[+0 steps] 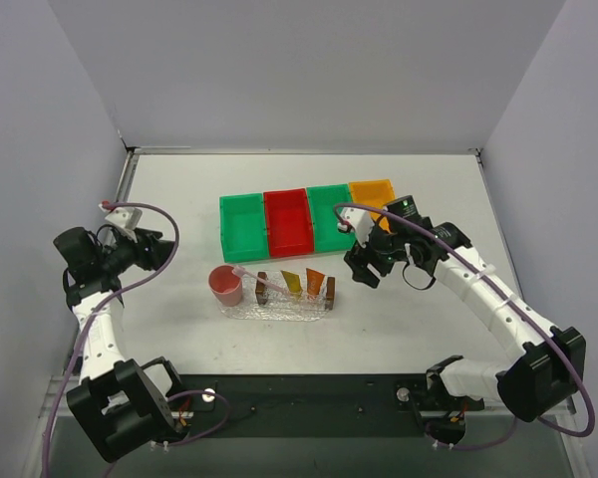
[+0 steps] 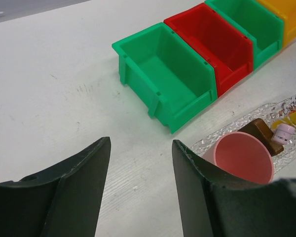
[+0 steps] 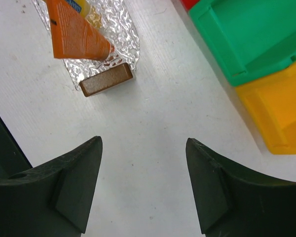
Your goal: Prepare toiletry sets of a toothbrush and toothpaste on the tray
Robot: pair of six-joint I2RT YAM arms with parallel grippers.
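The clear tray stands in the middle of the table, with a brown handle block (image 1: 330, 290) at each short end. A yellow-orange toothpaste tube (image 1: 292, 282) and an orange tube (image 1: 315, 285) stand in it. The whitish-pink toothbrush (image 1: 257, 276) lies slanted from the pink cup (image 1: 225, 287) over the tray's left end. My left gripper (image 1: 165, 251) is open and empty, left of the cup. My right gripper (image 1: 362, 269) is open and empty, just right of the tray. The right wrist view shows the orange tube (image 3: 74, 34) and a handle block (image 3: 106, 79).
A row of bins stands behind the tray: green (image 1: 243, 226), red (image 1: 288, 221), green (image 1: 329, 217), orange (image 1: 372, 193). A clear textured mat (image 1: 241, 311) lies under the tray and cup. The left wrist view shows the near green bin (image 2: 163, 79) and the cup (image 2: 242, 159).
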